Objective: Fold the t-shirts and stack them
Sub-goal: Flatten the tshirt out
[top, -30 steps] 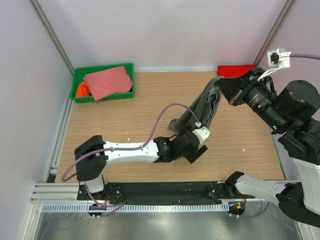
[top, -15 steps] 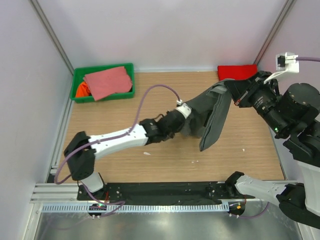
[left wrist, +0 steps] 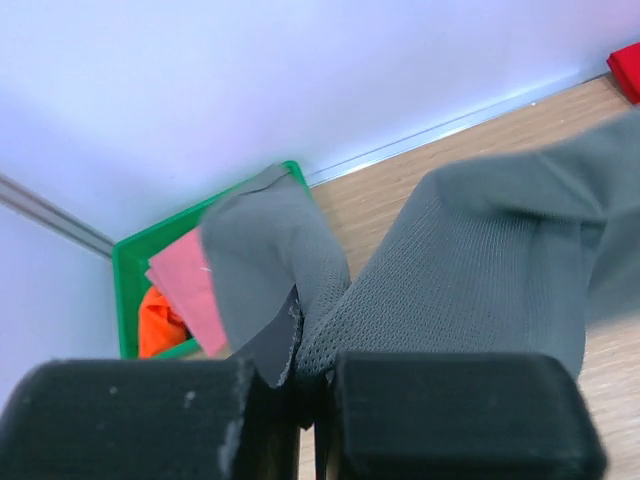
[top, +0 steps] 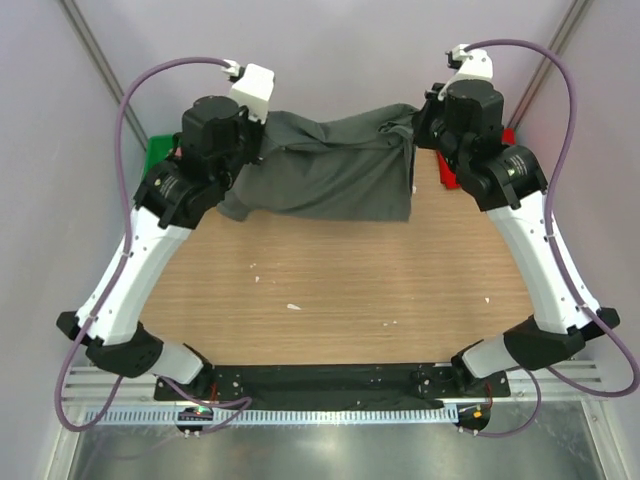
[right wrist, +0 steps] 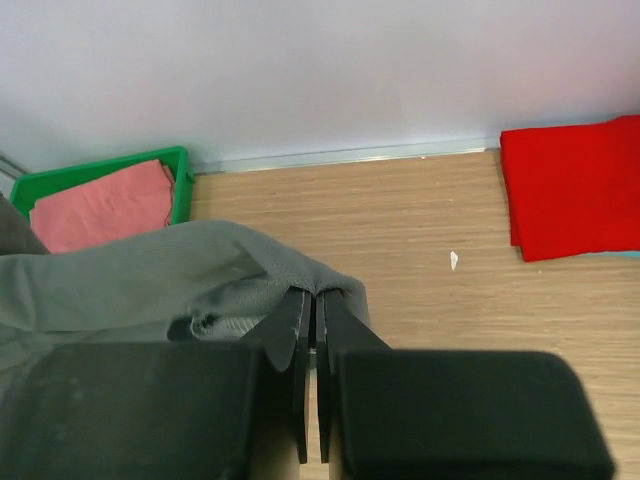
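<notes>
Pinching upper edge of grey t-shirt [top: 330, 172], left hand [left wrist: 308, 368], right hand [right wrist: 314, 306]

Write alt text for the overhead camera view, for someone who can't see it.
A dark grey t-shirt hangs stretched in the air above a wooden table, with the left gripper and the right gripper each shut on one end.

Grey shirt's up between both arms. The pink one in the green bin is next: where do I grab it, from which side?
Come straight down from above: the walls of the green bin block a sideways approach. The pink shirt lies flat on top, so pinch the edge facing the middle of the table, probably with the nearer left gripper, once it releases the grey shirt.
</notes>
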### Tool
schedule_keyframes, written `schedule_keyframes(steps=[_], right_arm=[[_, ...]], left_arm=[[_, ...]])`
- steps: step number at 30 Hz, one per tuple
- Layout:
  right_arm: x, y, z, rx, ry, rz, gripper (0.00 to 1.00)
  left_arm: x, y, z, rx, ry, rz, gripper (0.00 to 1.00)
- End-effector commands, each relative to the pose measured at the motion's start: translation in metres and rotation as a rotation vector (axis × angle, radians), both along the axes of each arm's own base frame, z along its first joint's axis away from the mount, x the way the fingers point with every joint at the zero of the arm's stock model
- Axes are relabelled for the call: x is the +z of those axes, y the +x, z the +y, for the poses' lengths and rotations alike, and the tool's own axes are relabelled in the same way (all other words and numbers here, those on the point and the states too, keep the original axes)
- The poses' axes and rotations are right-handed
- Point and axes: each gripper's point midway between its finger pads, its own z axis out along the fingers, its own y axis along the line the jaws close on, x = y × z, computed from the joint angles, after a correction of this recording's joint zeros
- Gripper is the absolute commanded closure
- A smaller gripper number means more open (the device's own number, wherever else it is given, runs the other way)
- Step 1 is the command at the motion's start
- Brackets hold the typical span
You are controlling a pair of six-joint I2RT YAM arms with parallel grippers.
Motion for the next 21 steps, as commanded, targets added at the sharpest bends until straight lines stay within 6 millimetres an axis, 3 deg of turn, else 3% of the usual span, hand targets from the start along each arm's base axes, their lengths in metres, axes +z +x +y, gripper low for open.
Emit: schedule_keyframes(steps=[1,2,6,7,8,9,10,11,12,13,14,16,17,18,20,21], right_arm=[[0.069,-0.023,-0.009,0.06,0.064,-0.197,0.99],[0.053,-0.021,-0.007,0.067,0.047,-0.163,0.99],[-0.005,-0.049,-0.001,0.151,0.061,-0.044,0.99],[-0.009,-0.067,-0.006,0.169,0.085,-0.044,0.99],[-0.056,-0.076,0.001,0.204,0.092,0.065,0.99],[-0.075,-0.086,0.0,0.216,0.094,0.109,0.99],[-0.094,-0.096,-0.002,0.219,0.097,0.154,0.99],[-0.128,-0.118,-0.011,0.214,0.093,0.232,0.99],[-0.146,-0.129,-0.014,0.198,0.115,0.281,0.99],[-0.177,-0.14,-0.022,0.166,0.116,0.351,0.99],[-0.189,-0.159,-0.033,0.138,0.121,0.386,0.98],[-0.214,-0.175,-0.044,0.071,0.144,0.464,0.81],[-0.233,-0.185,-0.049,0.052,0.132,0.52,0.75],[-0.239,-0.188,-0.047,0.049,0.147,0.544,0.65],[-0.244,-0.182,-0.046,0.032,0.156,0.542,0.55],[-0.246,-0.176,-0.044,0.024,0.149,0.549,0.44]], left_arm=[[0.008,-0.029,0.032,0.045,0.052,-0.009,1.0],[0.006,-0.035,0.035,0.04,0.031,-0.004,1.0],[-0.041,-0.076,0.043,0.015,-0.095,0.116,1.0],[-0.084,-0.087,0.035,-0.006,-0.125,0.232,1.0],[-0.091,-0.106,0.041,-0.024,-0.174,0.246,1.0],[-0.109,-0.115,0.04,-0.031,-0.199,0.294,1.0],[-0.151,-0.131,0.032,-0.045,-0.24,0.423,1.0],[-0.167,-0.143,0.031,-0.056,-0.27,0.471,1.0],[-0.189,-0.161,0.032,-0.066,-0.301,0.528,1.0],[-0.198,-0.174,0.029,-0.089,-0.342,0.57,1.0],[-0.204,-0.188,0.022,-0.108,-0.425,0.629,0.95],[-0.213,-0.211,0.02,-0.155,-0.518,0.651,0.65],[-0.21,-0.217,0.017,-0.173,-0.575,0.653,0.57],[-0.204,-0.222,0.021,-0.189,-0.611,0.61,0.44],[-0.194,-0.219,0.029,-0.167,-0.629,0.55,0.34],[-0.183,-0.217,0.031,-0.178,-0.618,0.516,0.28]])
